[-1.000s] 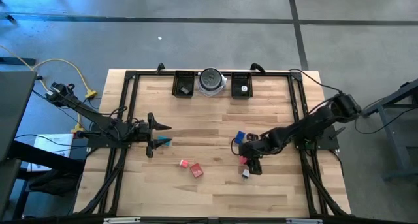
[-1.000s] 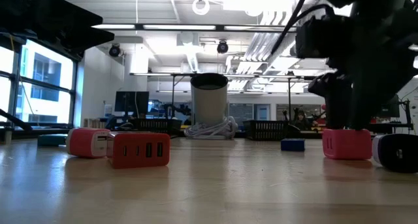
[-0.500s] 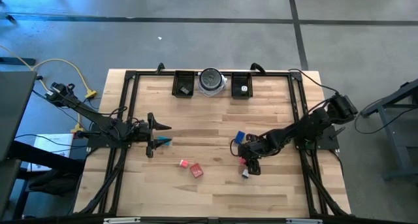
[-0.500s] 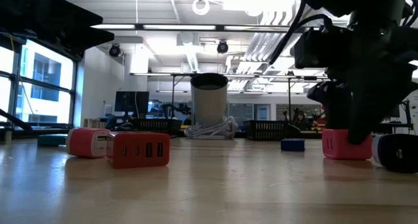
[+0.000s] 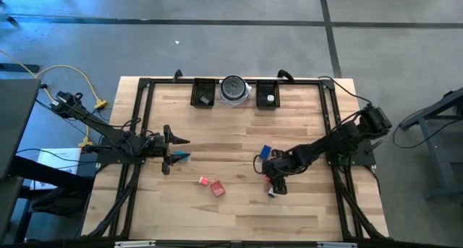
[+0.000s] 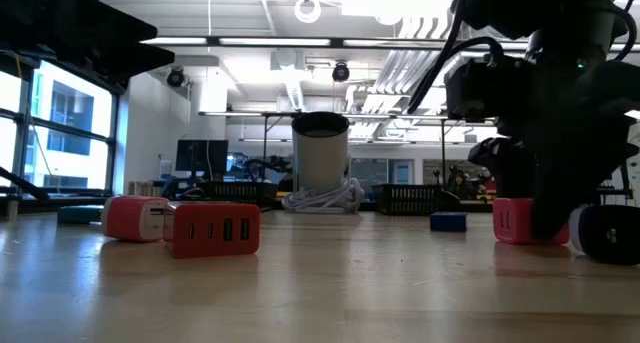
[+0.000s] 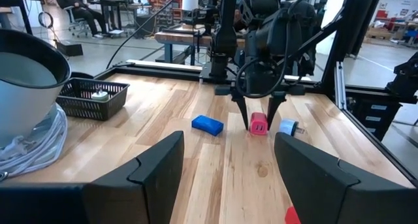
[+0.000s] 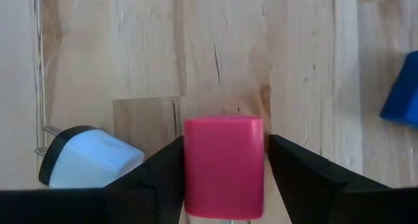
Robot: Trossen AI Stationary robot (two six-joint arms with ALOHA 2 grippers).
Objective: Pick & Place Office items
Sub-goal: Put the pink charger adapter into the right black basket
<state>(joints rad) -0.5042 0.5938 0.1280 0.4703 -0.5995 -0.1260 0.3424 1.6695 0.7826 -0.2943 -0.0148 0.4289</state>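
The right pincer [image 5: 275, 180] is low over the counter [image 5: 239, 212], right of the middle and nearer to the front edge, and it points down. Its two fingers [image 8: 297, 175] stand on both sides of a pink block [image 8: 224, 166]; they are very close to the block's sides, but I cannot tell if they already press it, and the block rests on the wood. Just beside the pink block lies a white-blue plug piece with a black end [image 8: 88, 157], on the side toward the front edge. A blue block [image 5: 265, 151] lies near the pincer on the side toward the back edge. Toward the middle of the counter, near the front, a small pink-white block [image 5: 204, 181] and a red block [image 5: 218, 189] lie close together. The left pincer [image 5: 173, 150] waits near the left edge with its fingers [image 7: 147, 178] spread wide and nothing between them; a teal piece [image 5: 181, 157] lies just beside it. At the back edge stand two black trays [image 5: 203, 93], each with a small item inside, and between them a tall white round container with a coil of white cable around its base.
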